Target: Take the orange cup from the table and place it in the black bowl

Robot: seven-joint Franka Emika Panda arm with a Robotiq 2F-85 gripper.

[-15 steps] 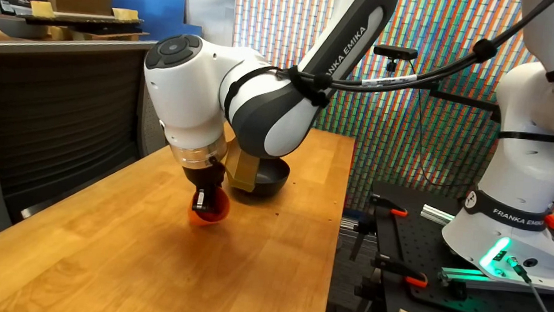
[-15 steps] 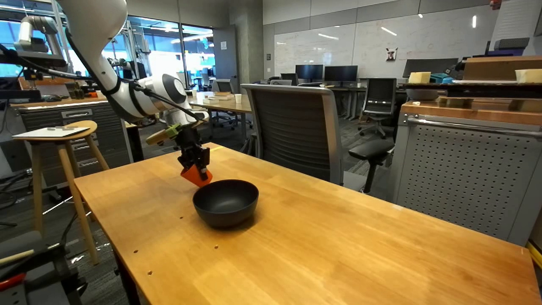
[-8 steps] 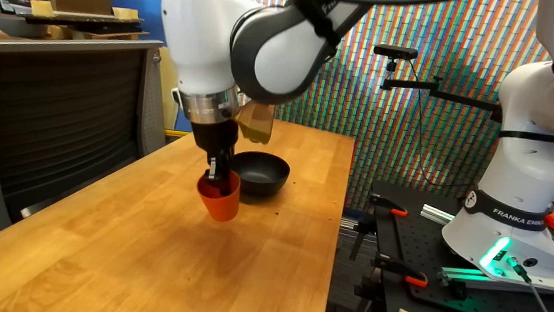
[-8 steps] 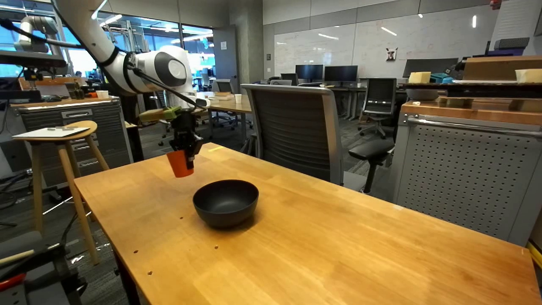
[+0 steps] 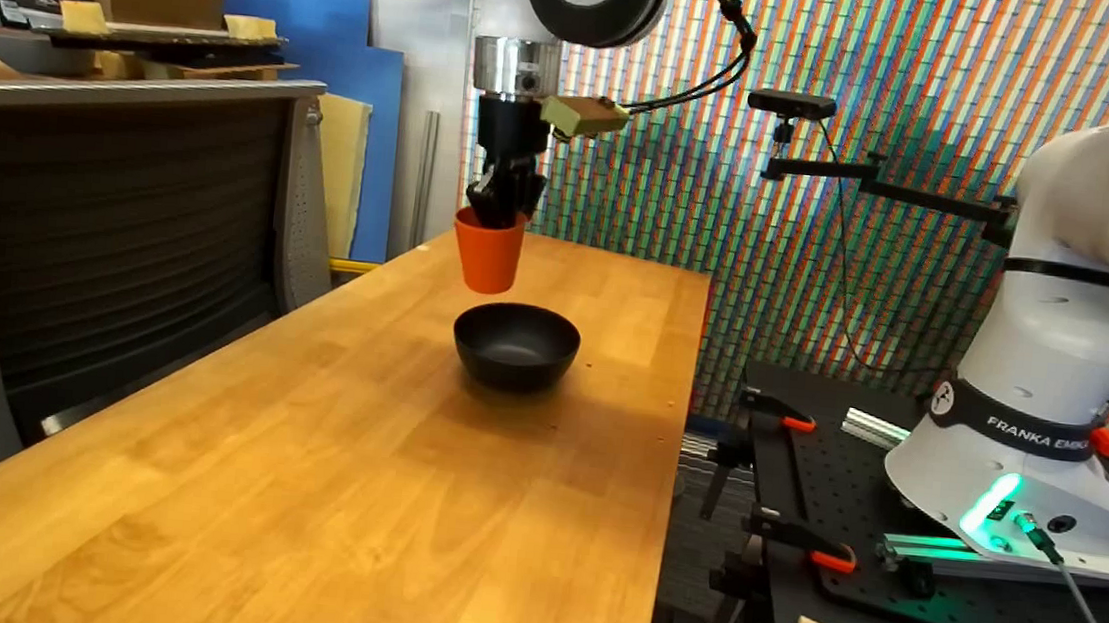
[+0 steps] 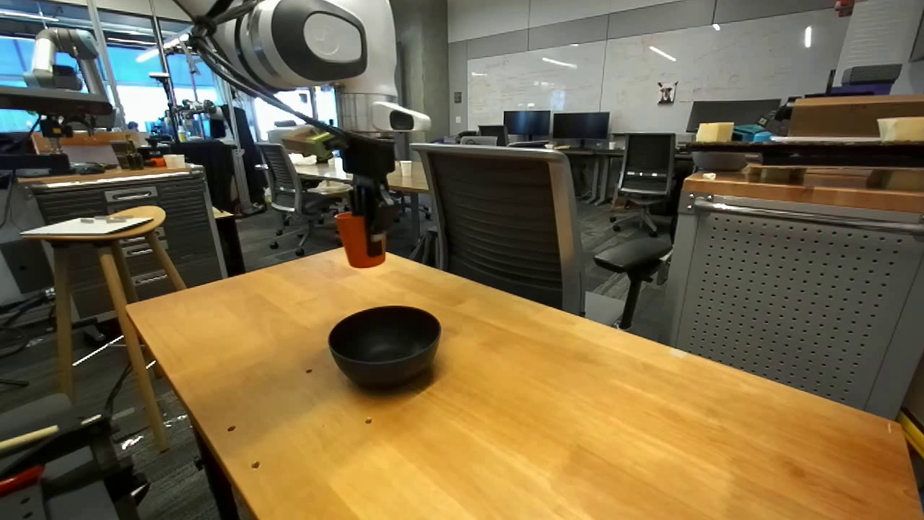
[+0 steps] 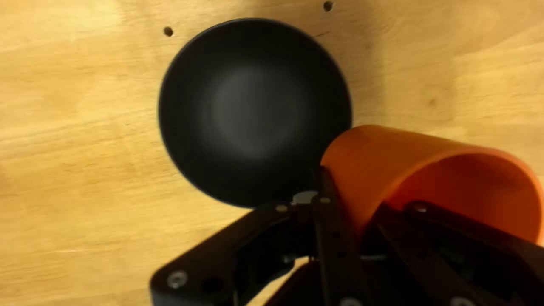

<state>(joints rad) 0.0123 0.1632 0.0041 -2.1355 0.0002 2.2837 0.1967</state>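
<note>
- Your Robotiq gripper [image 5: 499, 214], in an exterior view, is grasping the orange plastic cup [image 5: 488, 258] at its mouth and holding it nearly upright in the air. Half a second ago the cup was lower and leaning, in front of the matte black bowl [image 5: 515, 366]; now it hangs higher, its outline apart from the bowl's. You look finished with the pick and well into the carry. Below, the butcher-block tabletop [image 5: 348, 494] runs between a dark-backed office chair [image 5: 138, 195] and the Franka base [image 5: 1046, 485], with a colour-striped panel [image 5: 760, 259] beyond.
- In an exterior view, you see the cup gone across and up too, one jaw flat against its outside. It shows above the bowl here as well, apart from it, so it is likely high over the tabletop rather than far along it. Around, the room holds a wooden stool [image 6: 148, 214], a whiteboard [image 6: 621, 94] and two monitors [image 6: 581, 125].
- In the wrist view, the cup's side runs between your jaws, one of them inside the mouth. The cup overlaps only the bowl's edge, and nothing shows in the bowl. You probably need to shift toward the bowl's middle before lowering, or the cup's base may catch the rim. Small dark holes [image 7: 168, 31] pit the grain nearby.
</note>
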